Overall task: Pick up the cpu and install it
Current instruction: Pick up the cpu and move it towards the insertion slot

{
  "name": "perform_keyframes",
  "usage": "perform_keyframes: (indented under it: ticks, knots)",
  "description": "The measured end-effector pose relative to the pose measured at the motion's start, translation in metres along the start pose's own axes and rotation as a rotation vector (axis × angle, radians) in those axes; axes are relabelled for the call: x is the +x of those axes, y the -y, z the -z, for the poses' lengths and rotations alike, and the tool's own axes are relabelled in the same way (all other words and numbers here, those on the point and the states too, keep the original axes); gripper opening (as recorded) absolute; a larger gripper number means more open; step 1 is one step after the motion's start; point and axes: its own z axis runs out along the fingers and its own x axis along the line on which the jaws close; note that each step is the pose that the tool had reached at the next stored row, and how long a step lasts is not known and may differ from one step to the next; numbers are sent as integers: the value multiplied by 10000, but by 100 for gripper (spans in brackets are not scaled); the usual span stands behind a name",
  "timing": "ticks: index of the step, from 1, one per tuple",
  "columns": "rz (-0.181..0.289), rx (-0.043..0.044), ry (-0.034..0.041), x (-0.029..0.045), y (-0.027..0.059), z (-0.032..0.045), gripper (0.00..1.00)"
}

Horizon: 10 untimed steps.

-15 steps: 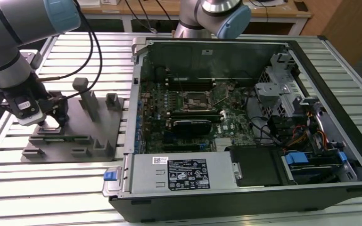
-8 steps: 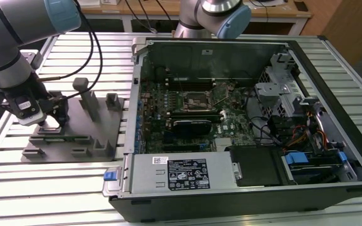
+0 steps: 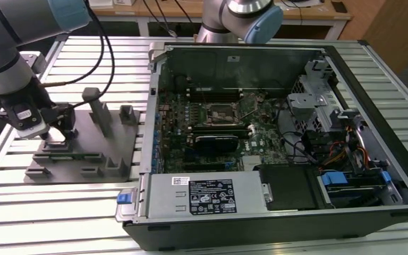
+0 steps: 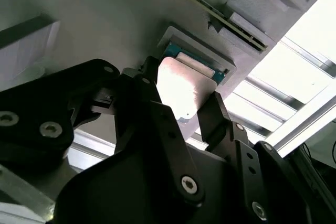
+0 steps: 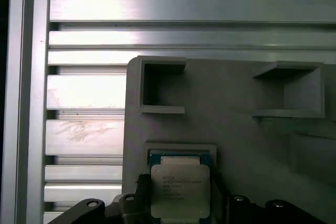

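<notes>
One cpu (image 5: 180, 190) low-centre in the first wrist view, at its pocket in the grey holder (image 3: 112, 141) | tool (image 4: 178, 92) narrowed on two opposite edges, seemingly gripping to keep it level | socket (image 3: 222, 112) well apart, exterior view mid-frame | cpu underside hidden; lift-off unclear

Long slats of a silver ribbed aluminium counter (image 3: 62, 212) span the workspace and catch a bright glare. At its far edge stands a pale wooden desk (image 3: 310, 15) on a white frame (image 3: 331, 21), with a brown wooden panel (image 3: 395, 26) at the exterior view's far right.
</notes>
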Motion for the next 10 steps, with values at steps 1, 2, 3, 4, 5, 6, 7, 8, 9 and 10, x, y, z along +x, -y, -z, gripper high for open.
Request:
perform_keyframes:
  ticks: [1,2,3,4,5,6,7,8,9,10]
  knots:
    - [0,0,0,0,-1,19,54]
    - [0,0,0,0,-2,36,54]
    - [0,0,0,0,-3,54,54]
    - [0,0,0,0,-5,70,54]
    - [0,0,0,0,-6,86,54]
    - [0,0,0,0,-7,103,54]
    - [0,0,1,-1,-8,125,54]
    - [0,0,0,-1,-9,148,54]
    - [-1,0,0,-1,-11,170,54]
    - [0,0,0,-1,-12,193,54]
